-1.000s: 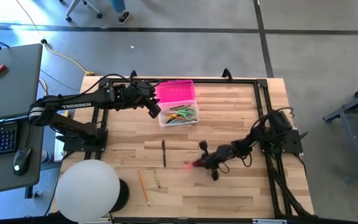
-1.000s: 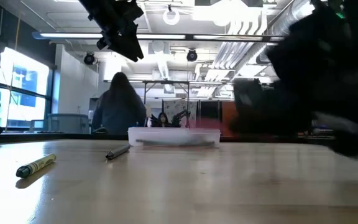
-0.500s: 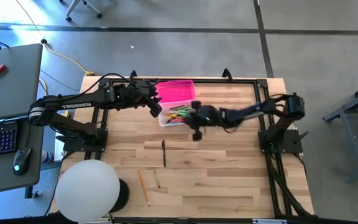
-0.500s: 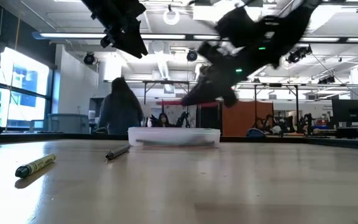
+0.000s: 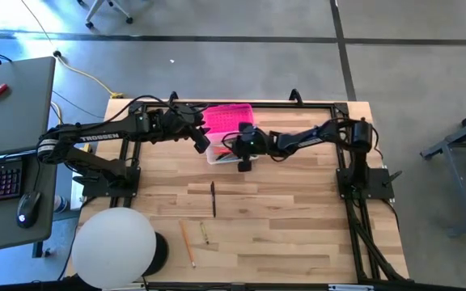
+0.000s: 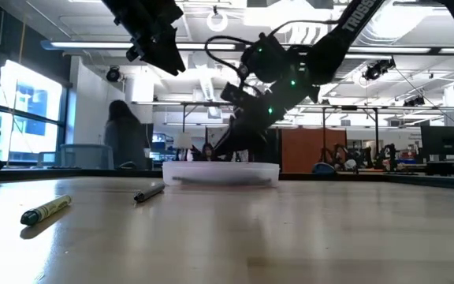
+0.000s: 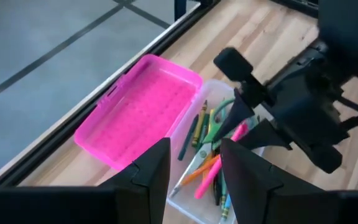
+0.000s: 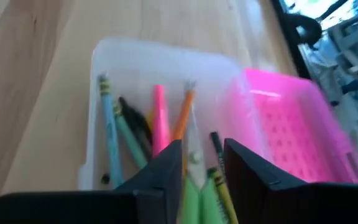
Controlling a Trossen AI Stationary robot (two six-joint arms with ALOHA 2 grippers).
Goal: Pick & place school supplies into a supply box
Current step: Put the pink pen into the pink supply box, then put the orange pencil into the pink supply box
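Note:
The supply box (image 5: 217,155) stands at the far middle of the table, its pink lid (image 5: 229,119) swung open toward the far edge. In its clear base (image 8: 114,68) lie several pens and pencils, green-handled scissors (image 7: 215,132) and a pink pen (image 8: 160,121). My right gripper (image 8: 202,168) hangs open just above the base (image 5: 237,147), slanting down from the right, with the pink pen's end close under its fingertips. My left gripper (image 7: 194,180) hovers open above the box's left end (image 5: 201,139). A black pen (image 5: 213,198), a pencil (image 5: 186,241) and a yellow-green marker (image 5: 204,234) lie on the table nearer me.
A big white round thing (image 5: 116,246) sits at the near left corner. A black frame rail (image 5: 298,103) runs along the far edge behind the lid. Bare wood lies between the box and the loose pens, and across the right half. In the low view a person (image 6: 120,142) stands beyond the table.
My right gripper has swung from the near right of the table toward the far edge and left, rising, then tipping down over the box. The pink pen that it carried now lies in the clear base. My left gripper has kept still.

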